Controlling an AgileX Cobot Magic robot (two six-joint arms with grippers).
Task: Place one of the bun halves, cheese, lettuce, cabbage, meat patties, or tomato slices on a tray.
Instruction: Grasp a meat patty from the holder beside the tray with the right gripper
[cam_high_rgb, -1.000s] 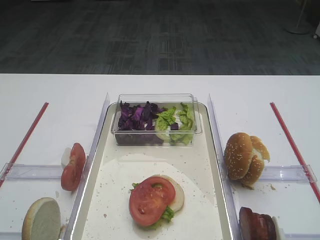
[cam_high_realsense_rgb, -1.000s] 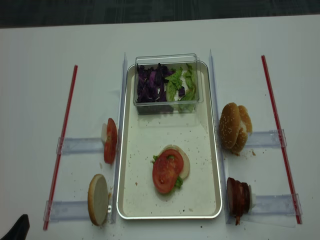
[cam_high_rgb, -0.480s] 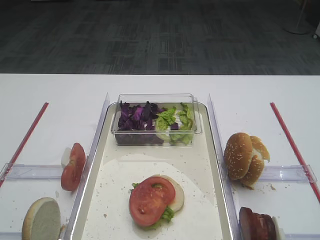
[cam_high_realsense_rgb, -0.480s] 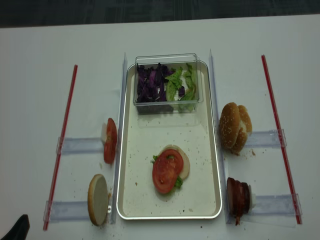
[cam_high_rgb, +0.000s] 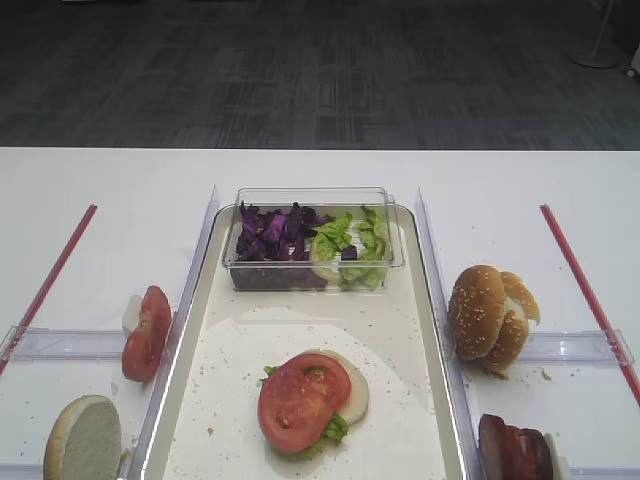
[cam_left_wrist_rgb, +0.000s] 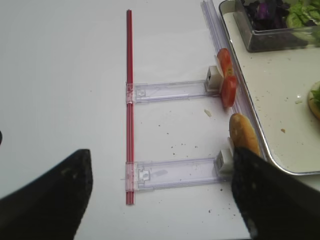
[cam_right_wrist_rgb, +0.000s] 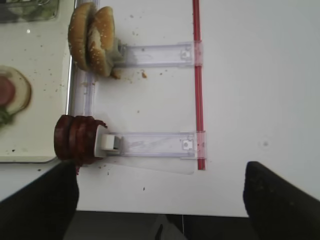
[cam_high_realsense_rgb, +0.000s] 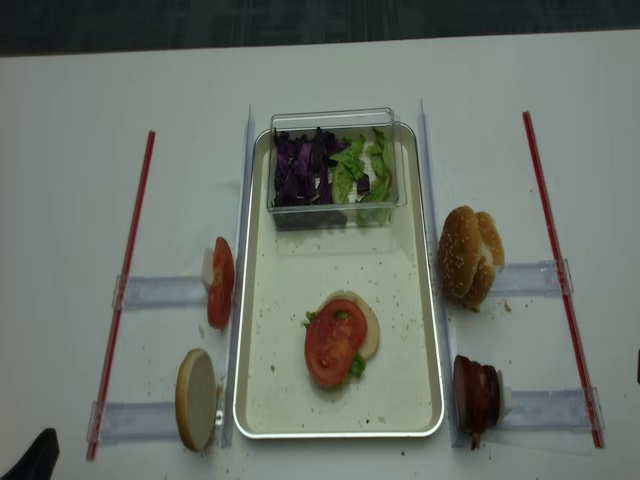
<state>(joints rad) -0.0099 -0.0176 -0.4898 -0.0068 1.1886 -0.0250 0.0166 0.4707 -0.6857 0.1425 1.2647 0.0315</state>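
the tray (cam_high_realsense_rgb: 255, 400) is the landmark: on its near half a tomato slice (cam_high_realsense_rgb: 334, 342) lies atop lettuce (cam_high_realsense_rgb: 356, 365) and a bun half (cam_high_realsense_rgb: 368, 325). at its far end a clear plastic box (cam_high_realsense_rgb: 335, 118) holds cabbage (cam_high_realsense_rgb: 300, 168). just right of it stand the meat patties (cam_right_wrist_rgb: 75, 138). the right gripper (cam_right_wrist_rgb: 160, 200) stands wide, holding nothing; the left gripper (cam_left_wrist_rgb: 160, 195) likewise spread wide.
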